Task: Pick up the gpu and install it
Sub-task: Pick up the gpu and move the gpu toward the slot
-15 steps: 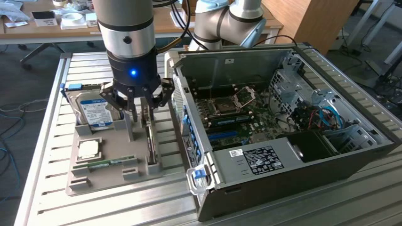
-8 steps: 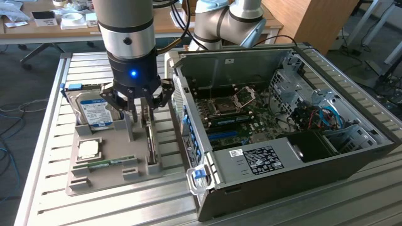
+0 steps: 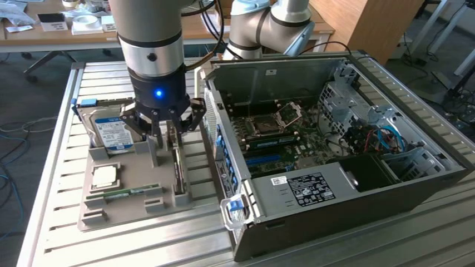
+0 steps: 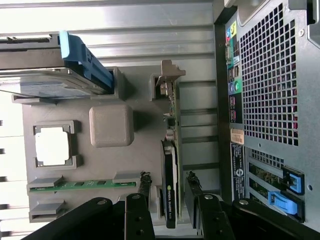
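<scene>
The gpu (image 4: 170,187) stands on edge in a slot of the grey holder tray (image 4: 100,165), a thin dark card with its silver bracket end farthest from the gripper. In the exterior view the gpu (image 3: 178,175) sits at the tray's side nearest the computer case (image 3: 334,186). My gripper (image 3: 166,139) hangs straight above it, open. In the wrist view the gripper (image 4: 169,181) straddles the card, its fingertips (image 4: 145,181) standing off each face with a gap on both sides. Nothing is held.
The tray also holds a hard drive (image 3: 111,130) with a blue-white label, a square processor chip (image 3: 105,176) and a green memory stick (image 3: 122,193). The case lies open with its motherboard (image 3: 275,133) exposed. The case's rear wall (image 4: 270,75) stands close beside the card.
</scene>
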`<state>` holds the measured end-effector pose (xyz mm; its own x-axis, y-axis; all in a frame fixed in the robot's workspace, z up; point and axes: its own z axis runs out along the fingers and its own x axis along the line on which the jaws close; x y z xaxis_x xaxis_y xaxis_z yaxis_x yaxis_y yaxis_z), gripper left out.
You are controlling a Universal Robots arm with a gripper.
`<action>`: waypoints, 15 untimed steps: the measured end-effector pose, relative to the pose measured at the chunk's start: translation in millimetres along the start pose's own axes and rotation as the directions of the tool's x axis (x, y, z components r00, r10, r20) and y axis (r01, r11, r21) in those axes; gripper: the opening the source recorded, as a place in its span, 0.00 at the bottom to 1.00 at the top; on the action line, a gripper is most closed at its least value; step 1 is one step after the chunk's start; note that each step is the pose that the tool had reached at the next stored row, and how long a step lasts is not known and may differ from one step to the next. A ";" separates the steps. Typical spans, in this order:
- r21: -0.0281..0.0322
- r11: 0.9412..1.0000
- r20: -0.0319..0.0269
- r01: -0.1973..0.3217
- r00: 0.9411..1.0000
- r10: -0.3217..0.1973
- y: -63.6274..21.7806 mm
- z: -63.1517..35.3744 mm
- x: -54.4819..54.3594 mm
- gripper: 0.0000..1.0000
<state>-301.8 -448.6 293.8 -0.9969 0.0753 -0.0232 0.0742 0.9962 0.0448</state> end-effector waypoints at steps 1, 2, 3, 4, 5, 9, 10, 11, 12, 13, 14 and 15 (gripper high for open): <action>0.000 1.000 0.000 0.000 1.000 0.000 -0.6 0.6 -0.1 0.42; 0.000 1.000 0.000 0.000 1.000 0.000 -1.2 1.1 -0.4 0.42; 0.000 1.000 0.000 0.000 1.000 0.000 -1.7 1.7 -0.7 0.42; 0.000 1.000 0.000 0.000 1.000 0.000 -2.0 2.7 -0.8 0.42; 0.000 1.000 0.000 0.000 1.000 0.000 -2.1 4.0 -1.0 0.42; 0.000 1.000 0.000 0.000 1.000 0.000 -2.6 10.6 -2.0 0.42; 0.000 1.000 0.000 0.000 1.000 0.000 -2.7 12.0 -2.2 0.42; 0.000 1.000 0.000 0.000 1.000 0.000 -2.7 13.5 -2.5 0.42; 0.000 1.000 0.000 0.000 1.000 0.000 -2.8 15.1 -2.8 0.42; 0.000 1.000 0.000 0.000 1.000 0.000 -2.9 17.0 -3.0 0.42; 0.000 1.000 0.000 0.000 1.000 0.000 -2.9 18.7 -3.2 0.42; 0.000 1.000 0.000 0.000 1.000 0.000 -3.0 20.4 -3.3 0.42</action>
<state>-298.2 -451.0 273.3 -0.9969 0.0753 -0.0231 0.0742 0.9962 0.0448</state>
